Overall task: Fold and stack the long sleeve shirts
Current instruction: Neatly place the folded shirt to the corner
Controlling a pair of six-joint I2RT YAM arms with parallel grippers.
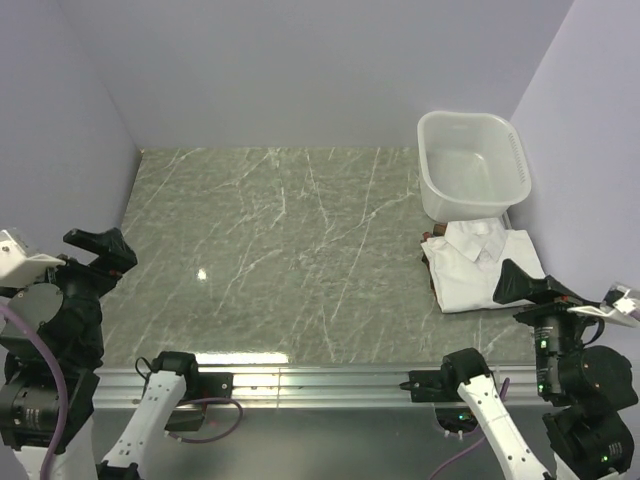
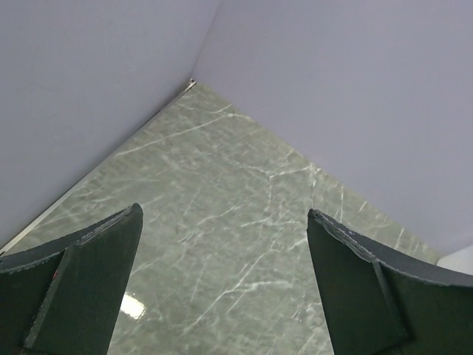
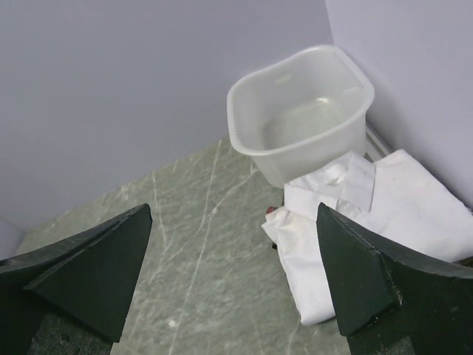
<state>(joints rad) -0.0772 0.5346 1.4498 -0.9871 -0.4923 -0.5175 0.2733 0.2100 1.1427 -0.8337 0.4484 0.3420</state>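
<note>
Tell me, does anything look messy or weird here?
Nothing stands out. The white shirt lies neatly folded beside the basin, with only a sliver of the plaid shirt peeking out from under its edge. The basin is upright and empty.

- We see the right gripper (image 3: pixel 233 214) with its two dark fingers (image 3: pixel 96 270) at 7 and 5 o'clock in the frame, spread wide, with nothing between them.
- The white plastic basin (image 3: pixel 299 111) sits at 1 o'clock, upright, in the corner where the two lavender walls (image 3: pixel 133 74) meet.
- The white shirt (image 3: pixel 392 214) lies folded at 3 o'clock on the table (image 3: pixel 192 251), collar toward the basin. Its collar end reaches the basin's near wall; we cannot tell whether they touch.
- A bit of reddish cloth (image 3: pixel 272 211) peeks out at the shirt's 9 o'clock edge. Too little shows to say more.
- The table top is grey-green marble with white veins.
</note>
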